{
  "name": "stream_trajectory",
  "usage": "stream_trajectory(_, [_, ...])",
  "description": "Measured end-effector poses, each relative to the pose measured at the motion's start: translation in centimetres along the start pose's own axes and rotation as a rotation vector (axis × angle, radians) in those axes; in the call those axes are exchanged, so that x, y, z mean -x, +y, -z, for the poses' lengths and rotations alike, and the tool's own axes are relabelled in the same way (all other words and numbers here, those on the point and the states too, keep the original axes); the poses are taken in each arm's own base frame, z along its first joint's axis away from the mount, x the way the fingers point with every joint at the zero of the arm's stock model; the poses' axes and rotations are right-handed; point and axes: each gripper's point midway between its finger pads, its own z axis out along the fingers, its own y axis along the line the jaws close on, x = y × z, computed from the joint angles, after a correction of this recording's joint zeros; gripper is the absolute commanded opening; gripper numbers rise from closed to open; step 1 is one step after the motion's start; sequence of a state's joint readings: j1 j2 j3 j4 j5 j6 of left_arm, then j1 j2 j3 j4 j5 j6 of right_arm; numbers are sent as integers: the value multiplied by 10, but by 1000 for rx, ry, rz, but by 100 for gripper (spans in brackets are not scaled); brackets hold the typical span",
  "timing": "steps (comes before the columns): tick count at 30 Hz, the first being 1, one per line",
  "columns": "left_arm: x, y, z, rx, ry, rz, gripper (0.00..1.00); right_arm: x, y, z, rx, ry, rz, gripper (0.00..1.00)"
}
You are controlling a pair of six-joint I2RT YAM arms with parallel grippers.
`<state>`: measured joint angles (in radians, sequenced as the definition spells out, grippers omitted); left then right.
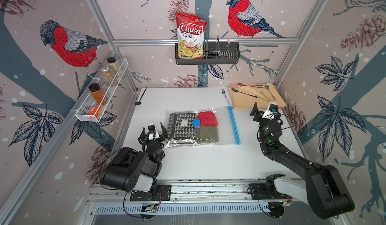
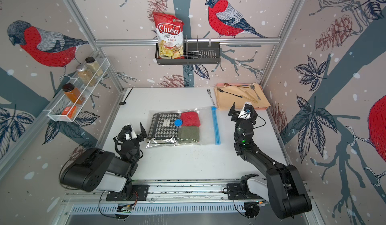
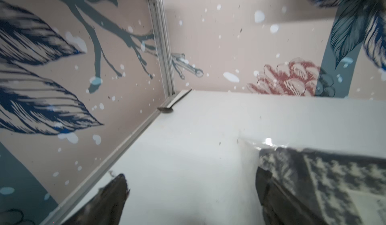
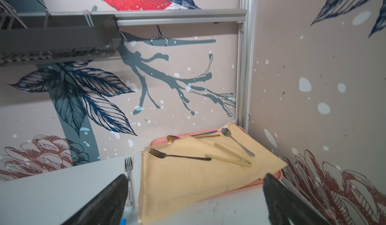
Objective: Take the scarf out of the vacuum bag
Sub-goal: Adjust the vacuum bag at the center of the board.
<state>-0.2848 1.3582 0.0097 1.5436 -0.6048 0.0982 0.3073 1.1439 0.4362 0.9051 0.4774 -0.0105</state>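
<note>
Left end effector (image 1: 153,130): fingers apart and empty, over the white tabletop (image 1: 198,161). In the left wrist view one finger (image 3: 269,194) overlaps the bag's closed edge; touching or clear of it, I cannot tell.
Right end effector (image 4: 197,178): fingers apart and empty, raised, aimed at the pink tray (image 4: 160,140) rather than at the bag.
Scarf: the folded black-and-white houndstooth knit scarf (image 1: 181,128) lies flat inside the large clear crinkly plastic vacuum bag (image 1: 224,128), just beside my left end effector on the side toward my right arm.
In the way: a small red knit piece (image 1: 207,119) and a small olive-green knit piece (image 1: 206,134) lie between the scarf and the bag's mouth. The round blue valve (image 1: 196,122) sits over the scarf's inner edge.
Mouth: the light-blue zip strip (image 1: 234,125) runs along the edge farthest from my left end effector, nearer my right. I cannot tell whether it is sealed.
Step in hand: by my judgement, getting the mouth open; the scarf is not yet out.
Doing it well: I would pin the closed end with my left, bring my right down to one end of the zip and part it along its length. Then I would reach past the small pieces and pinch only the houndstooth.
Risk: the film looks slippery, and a silver fork (image 1: 226,98) lies just beyond the zip's far end, near my right's way down.
</note>
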Motion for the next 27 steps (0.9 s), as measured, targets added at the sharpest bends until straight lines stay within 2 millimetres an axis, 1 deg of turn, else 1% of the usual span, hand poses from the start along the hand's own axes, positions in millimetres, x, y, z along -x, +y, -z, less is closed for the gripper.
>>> stream_trajectory(1, [21,2,1,22,-57,34,98,4,6,0,-2,15,-11,100])
stream_trajectory(3, [60,8,-2,73,-141,118,98,4,15,-3,-20,70,-43,100])
stream_trajectory(5, [95,8,-12,105,-157,199,99,7,25,-9,-27,129,-72,100])
stream_trajectory(7, [134,-1,-25,78,-133,254,99,17,33,-16,-42,167,-109,100])
stream_trajectory(8, [144,-6,-27,56,-120,273,98,19,32,-18,-67,182,-134,100])
stream_trajectory(9, [148,-8,-28,44,-95,283,98,20,28,-20,-102,208,-166,100])
stream_trajectory(11, [141,-13,-28,22,-31,281,98,19,10,-23,-184,251,-227,100])
stream_trajectory(13, [124,-20,-27,-11,50,264,98,17,-11,-24,-243,275,-279,100])
stream_trajectory(15, [116,-27,-23,-59,93,273,98,10,-22,-23,-250,305,-291,100])
stream_trajectory(16, [115,-29,-21,-78,101,281,98,6,-21,-22,-237,325,-290,100])
stream_trajectory(19, [115,-32,-22,-83,149,307,98,-1,-7,-18,-188,361,-280,100])
stream_trajectory(21, [121,-34,-31,-48,183,314,98,-4,2,-15,-177,364,-261,100])
stream_trajectory(23, [123,-39,-44,-19,218,287,98,-12,8,-12,-171,379,-236,100])
stream_trajectory(25, [114,-52,-55,3,271,234,98,-21,10,-12,-173,399,-201,100])
stream_trajectory(27, [98,-59,-62,30,333,188,98,-25,9,-12,-182,406,-192,100])
